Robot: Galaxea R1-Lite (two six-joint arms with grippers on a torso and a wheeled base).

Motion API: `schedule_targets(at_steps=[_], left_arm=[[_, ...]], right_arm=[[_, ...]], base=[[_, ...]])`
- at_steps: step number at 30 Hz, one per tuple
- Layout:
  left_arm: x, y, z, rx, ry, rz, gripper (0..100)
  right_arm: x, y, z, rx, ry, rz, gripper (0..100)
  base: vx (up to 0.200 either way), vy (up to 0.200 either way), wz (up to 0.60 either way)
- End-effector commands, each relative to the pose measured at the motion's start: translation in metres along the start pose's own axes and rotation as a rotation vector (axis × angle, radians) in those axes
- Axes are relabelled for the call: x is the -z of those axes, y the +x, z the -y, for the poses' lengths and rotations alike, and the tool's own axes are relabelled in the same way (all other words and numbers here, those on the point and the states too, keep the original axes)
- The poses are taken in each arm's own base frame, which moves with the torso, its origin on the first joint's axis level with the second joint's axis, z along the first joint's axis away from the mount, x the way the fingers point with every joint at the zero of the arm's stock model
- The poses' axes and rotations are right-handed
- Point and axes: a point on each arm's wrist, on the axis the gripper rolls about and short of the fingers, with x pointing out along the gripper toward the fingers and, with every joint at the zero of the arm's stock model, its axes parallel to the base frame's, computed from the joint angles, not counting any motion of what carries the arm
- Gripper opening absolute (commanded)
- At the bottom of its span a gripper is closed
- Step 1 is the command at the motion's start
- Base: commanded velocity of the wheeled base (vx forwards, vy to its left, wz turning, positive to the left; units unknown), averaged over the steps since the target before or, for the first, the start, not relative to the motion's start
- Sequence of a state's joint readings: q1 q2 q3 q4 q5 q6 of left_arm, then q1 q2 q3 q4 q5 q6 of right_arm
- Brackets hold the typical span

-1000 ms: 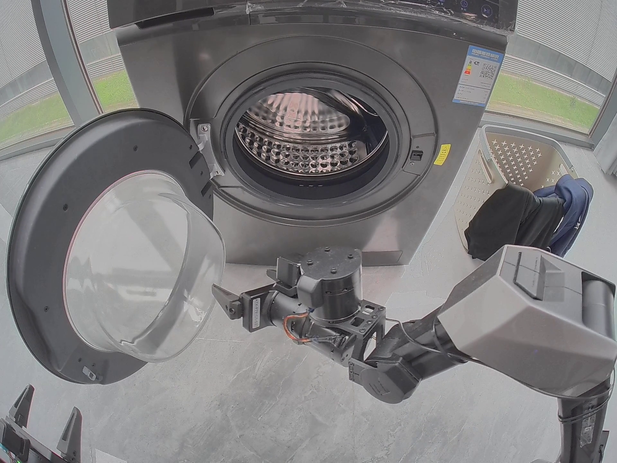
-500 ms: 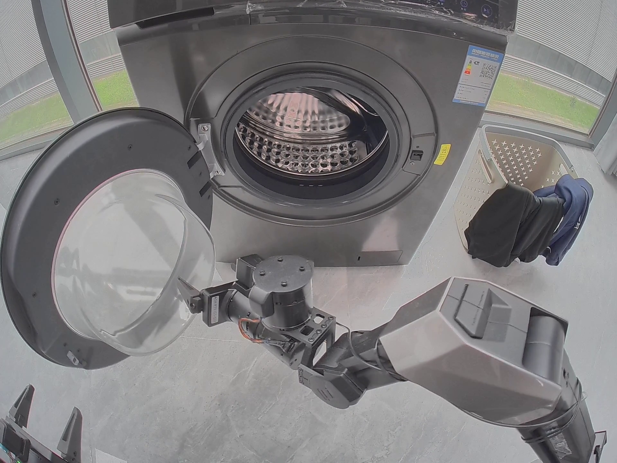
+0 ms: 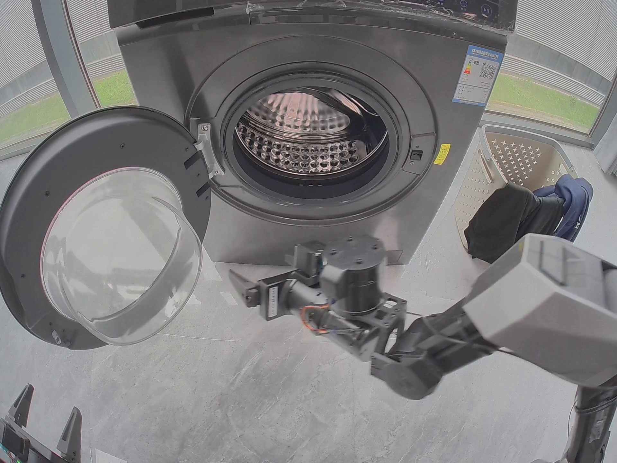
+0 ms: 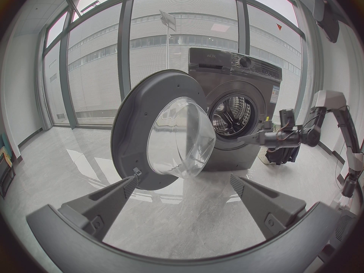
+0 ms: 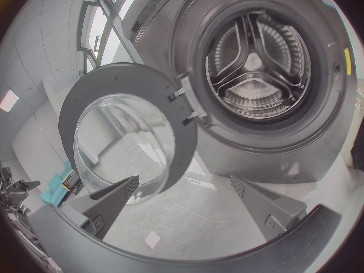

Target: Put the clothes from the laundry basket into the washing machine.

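Note:
The grey washing machine (image 3: 308,40) stands ahead with its steel drum (image 3: 312,133) bare inside. Its door (image 3: 96,226) is swung wide to the left. A beige laundry basket (image 3: 514,155) sits on the floor at the machine's right. A black garment (image 3: 508,223) and a blue one (image 3: 575,204) hang over the basket's front rim. My right gripper (image 3: 239,289) is low in front of the machine, pointing left at the door, apart from it. It stands open and holds nothing (image 5: 184,182). My left gripper (image 4: 184,181) is open and low at the near left (image 3: 45,413).
The door's clear glass bowl (image 3: 119,258) bulges out over the floor at the left. Grey tiled floor (image 3: 257,406) lies open in front of the machine. Tall windows (image 3: 559,65) run behind it.
My right arm swung left against the door's glass, then drew back to the right. The door has turned further open to the left.

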State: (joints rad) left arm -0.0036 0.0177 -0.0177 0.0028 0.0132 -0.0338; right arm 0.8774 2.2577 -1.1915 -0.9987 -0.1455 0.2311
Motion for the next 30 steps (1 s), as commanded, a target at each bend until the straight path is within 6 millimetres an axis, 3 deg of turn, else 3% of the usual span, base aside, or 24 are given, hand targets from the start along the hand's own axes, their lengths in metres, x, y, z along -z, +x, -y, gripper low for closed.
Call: schedule_targets(at_steps=[1,5,6,8,10,18,22,30], left_arm=[[0.004,0.000,0.000,0.000,0.011,0.000,100],[0.004,0.000,0.000,0.000,0.011,0.000,100],[0.004,0.000,0.000,0.000,0.011,0.000,100],[0.004,0.000,0.000,0.000,0.011,0.000,100],[0.004,0.000,0.000,0.000,0.011,0.000,100],[0.004,0.000,0.000,0.000,0.012,0.000,100],[0.004,0.000,0.000,0.000,0.011,0.000,100],[0.004,0.000,0.000,0.002,0.017,-0.002,100]], right_arm=[[-0.090,-0.182,0.057,0.110,-0.142,0.126,100],[-0.094,-0.263,0.092,0.241,-0.268,0.176,100],[-0.093,-0.271,0.095,0.257,-0.280,0.180,100],[-0.083,-0.316,0.099,0.323,-0.310,0.209,100],[-0.070,-0.341,0.095,0.359,-0.313,0.228,100],[-0.034,-0.399,0.083,0.519,-0.247,0.247,100],[-0.003,-0.426,0.070,0.553,-0.229,0.195,100],[0.044,-0.451,0.057,0.631,-0.222,0.179,100]], base=[[0.000,0.000,0.00],[0.000,0.000,0.00],[0.000,0.000,0.00],[0.000,0.000,0.00],[0.000,0.000,0.00],[0.000,0.000,0.00],[0.000,0.000,0.00],[0.000,0.000,0.00]])
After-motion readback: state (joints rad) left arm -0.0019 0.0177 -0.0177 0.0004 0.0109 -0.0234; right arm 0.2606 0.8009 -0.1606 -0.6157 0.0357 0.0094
